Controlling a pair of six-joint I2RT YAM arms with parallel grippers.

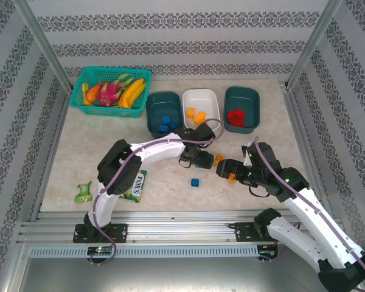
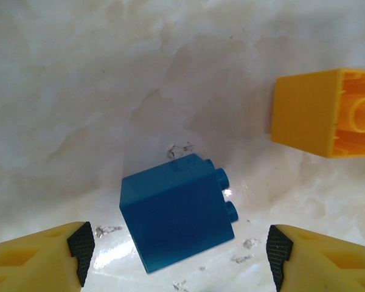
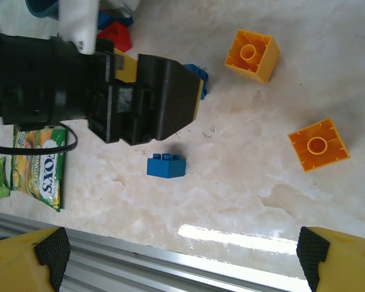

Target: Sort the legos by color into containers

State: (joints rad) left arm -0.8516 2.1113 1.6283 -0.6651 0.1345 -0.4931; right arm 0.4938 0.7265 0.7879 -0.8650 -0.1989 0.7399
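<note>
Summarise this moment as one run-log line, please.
left fingers: open over blue brick | right fingers: open, empty | two orange bricks loose on table

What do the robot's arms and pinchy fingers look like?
The left arm and right arm are white tubes with black joints, and a purplish cable loops along each. The left gripper and right gripper are black, with yellow fingers tipped by black ribbed pads.

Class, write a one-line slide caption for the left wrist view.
Open left gripper straddles a blue lego, an orange-yellow lego lying nearby.
</note>
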